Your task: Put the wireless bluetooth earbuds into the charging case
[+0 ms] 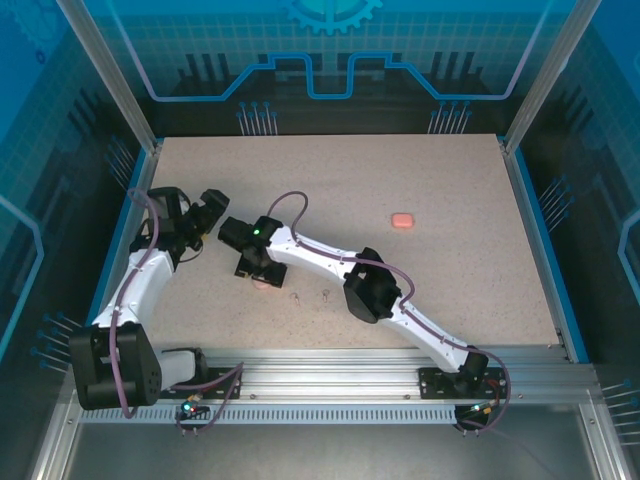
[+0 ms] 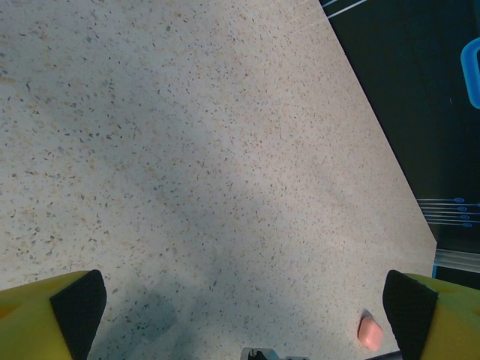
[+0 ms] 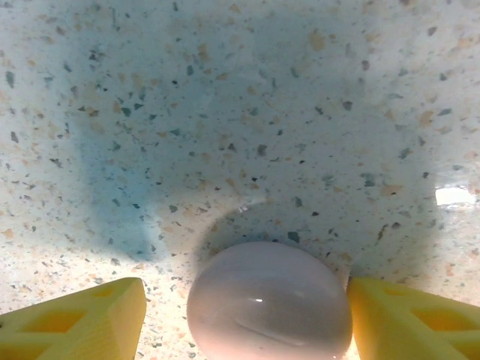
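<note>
Earbuds, two pale stemmed pieces, lie on the bench just beside the right gripper, whose jaws stand apart on either side of a rounded pink case. The left gripper hangs with jaws apart, and a second pink case lies well off to the right.

No text, brand, label or number is legible. One sign: a gear emblem, drawn in light blue on the back wall and cut off by the upper picture edge.
</note>
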Robot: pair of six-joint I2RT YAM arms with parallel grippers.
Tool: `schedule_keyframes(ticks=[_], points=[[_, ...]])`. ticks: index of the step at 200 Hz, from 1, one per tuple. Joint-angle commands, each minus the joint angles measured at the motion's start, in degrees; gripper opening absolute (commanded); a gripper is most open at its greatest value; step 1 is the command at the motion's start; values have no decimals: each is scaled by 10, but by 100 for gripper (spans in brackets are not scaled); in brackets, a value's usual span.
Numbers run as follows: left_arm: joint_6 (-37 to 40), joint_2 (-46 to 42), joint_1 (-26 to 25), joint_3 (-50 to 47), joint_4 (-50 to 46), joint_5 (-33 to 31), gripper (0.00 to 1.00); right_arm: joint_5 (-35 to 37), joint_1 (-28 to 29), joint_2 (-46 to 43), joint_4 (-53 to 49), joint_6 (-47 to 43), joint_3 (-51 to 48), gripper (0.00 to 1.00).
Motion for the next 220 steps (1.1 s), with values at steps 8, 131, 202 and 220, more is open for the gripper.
schedule_keyframes(ticks=[8, 131, 202, 220], points=[[-8, -3, 10, -8, 6, 21, 99, -1, 9, 18, -24, 5, 11, 66], [-24, -7, 13, -22, 32, 68, 99, 94, -62, -86, -32, -155, -121, 48], [-34, 5, -21, -36, 55, 100, 99, 58, -183, -136, -3, -330, -223, 49], [-42, 12, -42, -38, 65, 94, 99, 47, -207, -145, 8, -354, -244, 50]])
